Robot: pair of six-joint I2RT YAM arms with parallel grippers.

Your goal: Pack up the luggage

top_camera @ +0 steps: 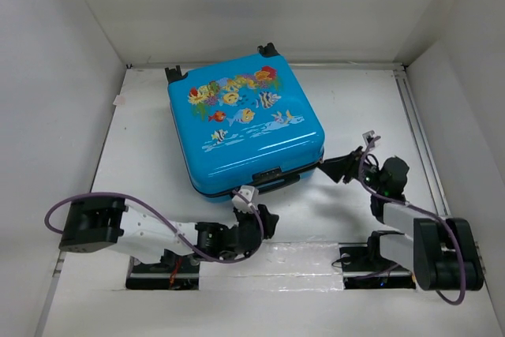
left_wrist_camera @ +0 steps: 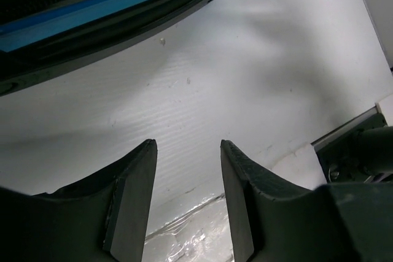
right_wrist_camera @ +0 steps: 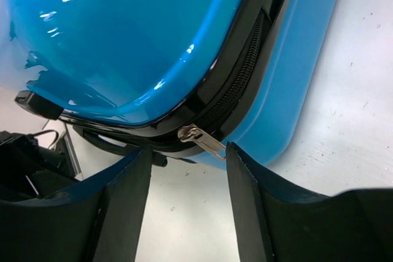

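The luggage (top_camera: 245, 124) is a bright blue hard-shell suitcase with a fish-and-coral print, lying flat and closed at the table's middle back. My right gripper (top_camera: 335, 167) is open at its near right corner. In the right wrist view the silver zipper pull (right_wrist_camera: 202, 140) hangs from the black zipper track just beyond the gripper (right_wrist_camera: 189, 154), its end against the right finger (right_wrist_camera: 242, 182). My left gripper (top_camera: 264, 219) is open and empty, just in front of the suitcase's near edge; its wrist view (left_wrist_camera: 187, 148) shows the suitcase's underside rim (left_wrist_camera: 92, 10) above bare table.
The suitcase's black handle (top_camera: 272, 175) faces the near edge and its black wheels (top_camera: 175, 73) face the back wall. White walls enclose the table on the left, back and right. A taped strip (top_camera: 276, 262) runs between the two arm bases.
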